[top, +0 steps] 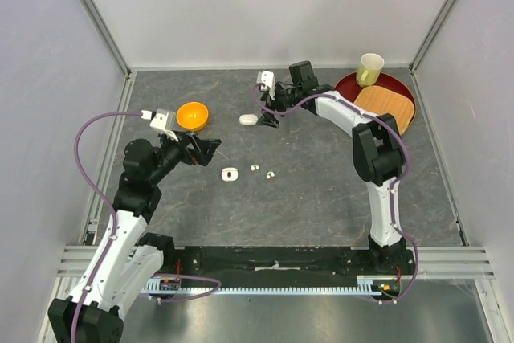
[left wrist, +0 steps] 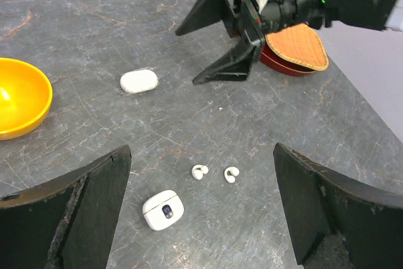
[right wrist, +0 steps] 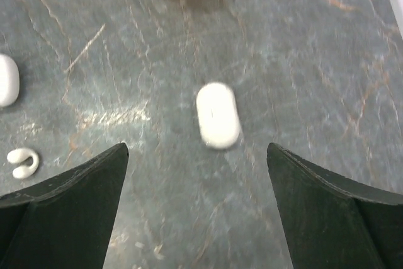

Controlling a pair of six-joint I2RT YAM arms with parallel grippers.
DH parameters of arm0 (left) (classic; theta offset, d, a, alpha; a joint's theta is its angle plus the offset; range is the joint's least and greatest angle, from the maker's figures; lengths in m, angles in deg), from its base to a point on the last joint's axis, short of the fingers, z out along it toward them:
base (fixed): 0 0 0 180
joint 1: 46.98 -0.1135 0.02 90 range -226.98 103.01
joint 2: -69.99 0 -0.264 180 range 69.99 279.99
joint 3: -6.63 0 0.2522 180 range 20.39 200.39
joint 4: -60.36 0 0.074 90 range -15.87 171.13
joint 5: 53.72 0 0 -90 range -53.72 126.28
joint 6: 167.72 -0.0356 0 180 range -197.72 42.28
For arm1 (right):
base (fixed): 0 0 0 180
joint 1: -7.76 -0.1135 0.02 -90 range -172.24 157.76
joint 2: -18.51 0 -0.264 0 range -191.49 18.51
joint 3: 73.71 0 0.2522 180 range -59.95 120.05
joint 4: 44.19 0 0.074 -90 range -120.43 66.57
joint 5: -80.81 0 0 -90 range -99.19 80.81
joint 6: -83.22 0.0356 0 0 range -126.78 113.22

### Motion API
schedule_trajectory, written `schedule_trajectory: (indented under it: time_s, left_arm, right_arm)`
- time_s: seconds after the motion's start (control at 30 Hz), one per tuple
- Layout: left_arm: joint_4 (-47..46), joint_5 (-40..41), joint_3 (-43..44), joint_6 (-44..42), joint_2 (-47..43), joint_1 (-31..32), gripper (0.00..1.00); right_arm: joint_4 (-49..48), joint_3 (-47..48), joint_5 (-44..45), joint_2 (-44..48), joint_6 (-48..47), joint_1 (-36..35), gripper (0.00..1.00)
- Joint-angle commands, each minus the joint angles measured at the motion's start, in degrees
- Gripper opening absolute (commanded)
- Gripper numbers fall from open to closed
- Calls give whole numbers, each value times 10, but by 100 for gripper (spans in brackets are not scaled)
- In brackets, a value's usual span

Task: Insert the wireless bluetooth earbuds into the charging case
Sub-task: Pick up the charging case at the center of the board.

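Two white earbuds (top: 255, 168) (top: 271, 173) lie side by side on the grey tabletop, seen again in the left wrist view (left wrist: 199, 171) (left wrist: 230, 174). Just left of them rests a white charging case (top: 230, 174) (left wrist: 158, 210) with a small dark display, lid shut. A second closed white case (top: 248, 119) (right wrist: 218, 115) lies farther back. My left gripper (top: 213, 149) (left wrist: 201, 149) hovers open, left of the earbuds, holding nothing. My right gripper (top: 271, 114) (right wrist: 196, 149) stands open just right of the far case, which lies ahead of its fingertips. One earbud (right wrist: 24, 162) shows at the left edge.
An orange bowl (top: 193, 115) (left wrist: 19, 96) sits at the back left. A red tray (top: 397, 86) at the back right holds a woven mat (top: 384, 106) and a yellow cup (top: 369, 69). Grey walls enclose the table.
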Motion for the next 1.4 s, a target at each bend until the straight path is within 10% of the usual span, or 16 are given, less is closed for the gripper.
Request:
schedule_trajectory:
  time_s: [0.0, 0.9, 1.37]
  left_arm:
    - [-7, 8, -7, -28, -6, 1, 100]
    - [-3, 13, 9, -39, 39, 0, 100]
    - [0, 12, 13, -38, 43, 0, 100]
  right_arm:
    - [6, 124, -172, -71, 38, 21, 98]
    - [243, 375, 59, -278, -80, -35, 97]
    - [254, 367, 76, -286, -104, -39, 76]
